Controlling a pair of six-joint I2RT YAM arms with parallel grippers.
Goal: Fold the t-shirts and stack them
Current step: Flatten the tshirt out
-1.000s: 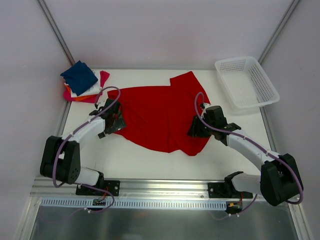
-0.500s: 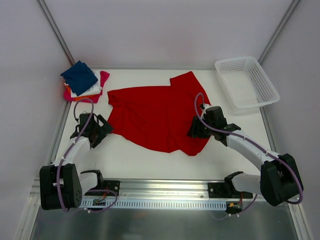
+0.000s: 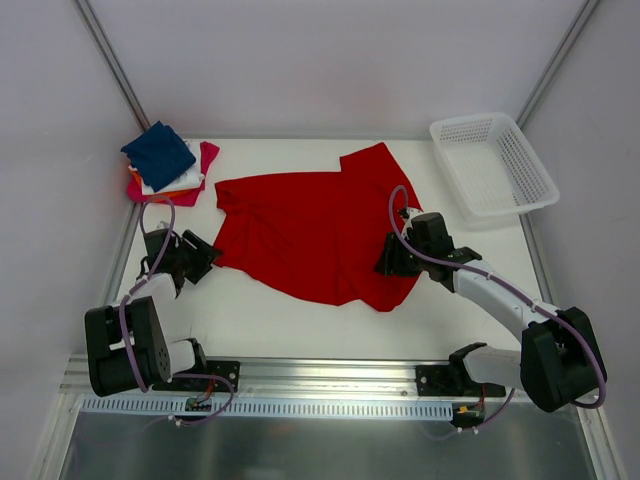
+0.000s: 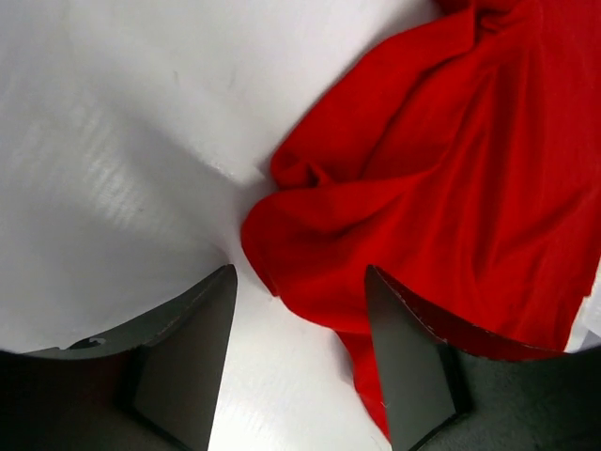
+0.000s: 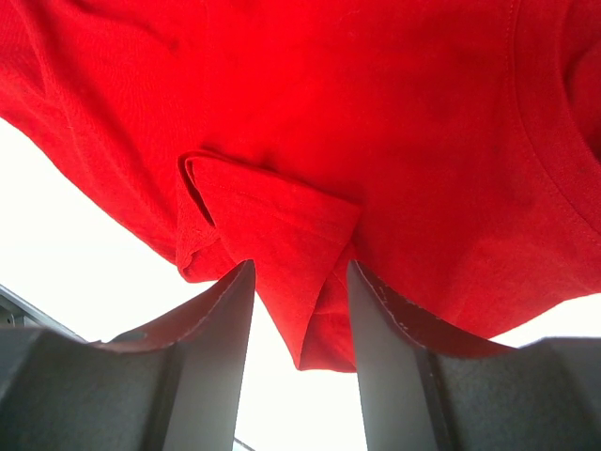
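The large red t-shirt lies spread and wrinkled in the middle of the table. My left gripper sits just left of its left edge, open and empty. In the left wrist view the rumpled red hem reaches in beside the right finger. My right gripper rests over the shirt's lower right part. In the right wrist view its jaws stand open around a folded flap of red cloth. The folded stack, with the navy shirt on top of white, orange and magenta, sits at the back left.
A white plastic mesh basket stands at the back right corner. Bare white table lies between the shirt and the arm bases. Grey walls close in the table on three sides.
My left gripper has drawn back to the left, off the shirt's left sleeve, and the arm has folded in. The shirt's left edge still lies rumpled. The right arm has not moved.
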